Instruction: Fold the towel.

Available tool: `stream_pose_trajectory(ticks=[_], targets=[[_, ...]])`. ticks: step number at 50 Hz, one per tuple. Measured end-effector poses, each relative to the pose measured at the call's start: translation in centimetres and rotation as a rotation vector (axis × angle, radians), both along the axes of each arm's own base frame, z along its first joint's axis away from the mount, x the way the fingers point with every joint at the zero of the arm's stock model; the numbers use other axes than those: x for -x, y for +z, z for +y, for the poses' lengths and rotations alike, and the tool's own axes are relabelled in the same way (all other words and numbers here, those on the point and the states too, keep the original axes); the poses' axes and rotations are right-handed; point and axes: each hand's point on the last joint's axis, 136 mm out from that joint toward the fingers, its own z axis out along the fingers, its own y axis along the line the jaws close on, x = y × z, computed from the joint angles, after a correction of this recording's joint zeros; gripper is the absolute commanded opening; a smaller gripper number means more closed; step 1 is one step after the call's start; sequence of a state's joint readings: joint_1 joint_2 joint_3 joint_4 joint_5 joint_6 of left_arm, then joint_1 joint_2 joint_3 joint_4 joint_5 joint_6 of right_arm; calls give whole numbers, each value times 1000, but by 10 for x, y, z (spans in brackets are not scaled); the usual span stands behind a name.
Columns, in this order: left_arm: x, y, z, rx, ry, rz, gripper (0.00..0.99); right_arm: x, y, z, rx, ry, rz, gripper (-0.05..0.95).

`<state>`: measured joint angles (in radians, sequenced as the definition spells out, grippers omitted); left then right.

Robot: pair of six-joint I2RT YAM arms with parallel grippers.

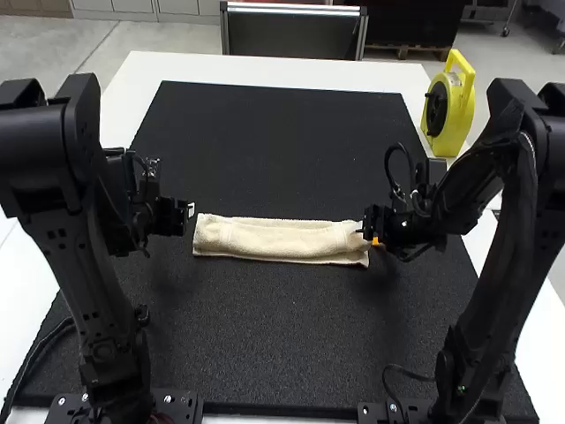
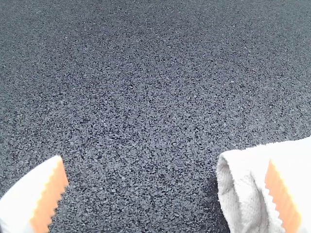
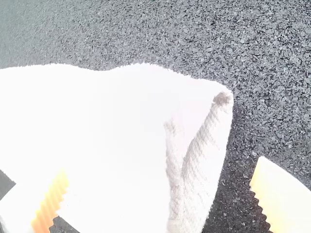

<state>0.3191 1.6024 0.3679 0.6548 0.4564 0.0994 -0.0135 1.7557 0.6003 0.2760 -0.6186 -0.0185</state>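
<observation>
Your right gripper (image 1: 366,234) is at the towel's (image 1: 274,237) right end, its two fingers spread well apart; in the right wrist view, one orange pad (image 3: 51,201) is over the cloth and the other over the bare mat (image 1: 274,327), with the end's layered edge between them. Whether either finger touches the cloth, you can't tell. Your left gripper (image 1: 190,209) is just beside the opposite end, its fingers also wide apart, one overlapping the towel in the left wrist view and the other over the mat. Neither pinches anything.

From one gripper to the other, you have the towel lying folded into a long, narrow strip, with soft ridges along its top. The dark mat spreads under it and on beyond both grippers, over the white table (image 1: 238,66). Farthest out, past your right gripper, a yellow reel (image 1: 463,115) stands upright near the table's edge.
</observation>
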Motion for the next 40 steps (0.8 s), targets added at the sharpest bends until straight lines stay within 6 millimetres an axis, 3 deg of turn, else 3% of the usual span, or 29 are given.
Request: stream_pose_trajectory(ticks=[40], targets=[[0, 0, 0, 3, -3, -1, 961, -2, 0, 8, 8, 22, 23, 902]])
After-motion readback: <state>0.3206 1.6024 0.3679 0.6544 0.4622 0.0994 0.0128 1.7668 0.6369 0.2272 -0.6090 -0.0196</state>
